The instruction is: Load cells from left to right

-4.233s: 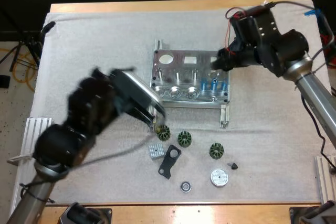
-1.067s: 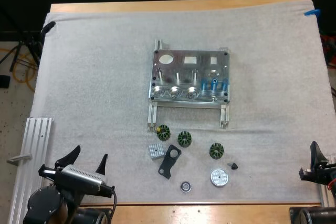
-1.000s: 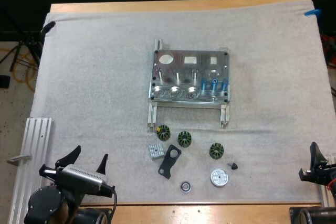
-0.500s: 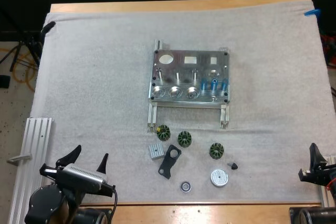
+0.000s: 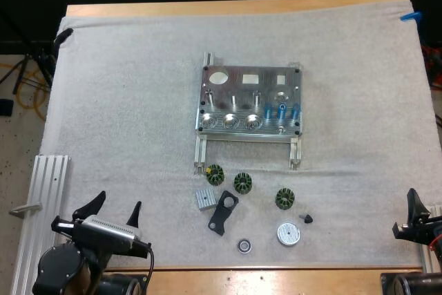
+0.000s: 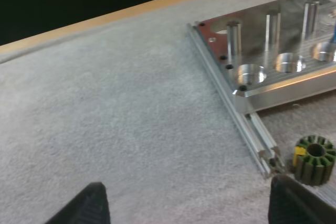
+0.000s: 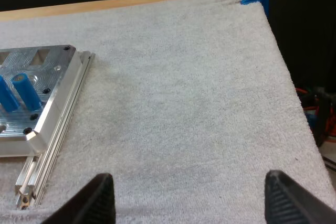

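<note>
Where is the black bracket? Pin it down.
In the high view the black bracket lies on the mat in front of the metal fixture, just right of the small ribbed block.

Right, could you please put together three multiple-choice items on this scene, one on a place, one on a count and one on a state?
1. Where do the blue cylinders stand?
A) in the metal fixture, at its right end in the high view
B) loose beside it
C) off the table

2. How many green rings lie on the mat on the fixture's near side?
A) two
B) three
C) five

3. How is the left pincer?
A) shut on a cylinder
B) shut on nothing
C) open, holding nothing

Answers:
1 A, since the cylinders stand upright in the fixture's right end.
2 B, since three toothed rings lie in a loose row there.
3 C, since the left wrist view shows its fingers apart with only mat between them.
</note>
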Robot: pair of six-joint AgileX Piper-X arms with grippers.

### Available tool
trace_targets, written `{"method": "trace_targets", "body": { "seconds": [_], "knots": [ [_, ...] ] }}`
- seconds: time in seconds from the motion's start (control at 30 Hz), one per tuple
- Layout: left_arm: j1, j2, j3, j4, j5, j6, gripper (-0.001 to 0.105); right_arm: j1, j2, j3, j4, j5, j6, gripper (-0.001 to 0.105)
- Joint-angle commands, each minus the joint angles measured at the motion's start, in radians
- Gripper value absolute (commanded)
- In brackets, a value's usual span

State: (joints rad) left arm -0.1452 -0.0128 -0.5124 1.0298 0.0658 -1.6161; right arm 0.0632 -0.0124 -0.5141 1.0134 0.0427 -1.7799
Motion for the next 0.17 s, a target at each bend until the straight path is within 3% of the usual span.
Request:
{"method": "trace_targets", "body": {
  "seconds": [0.0, 0.13],
  "knots": [
    [0.018, -0.137, -0.002, -0.013, -0.002, -0.011, 0.063, -0.001, -0.040, -0.004, 0.000, -0.002, -0.010, 0.059],
    [0.083, -0.137, -0.002, -0.013, -0.002, -0.011, 0.063, -0.001, -0.040, -0.004, 0.000, -0.002, -0.010, 0.059]
  ]
}}
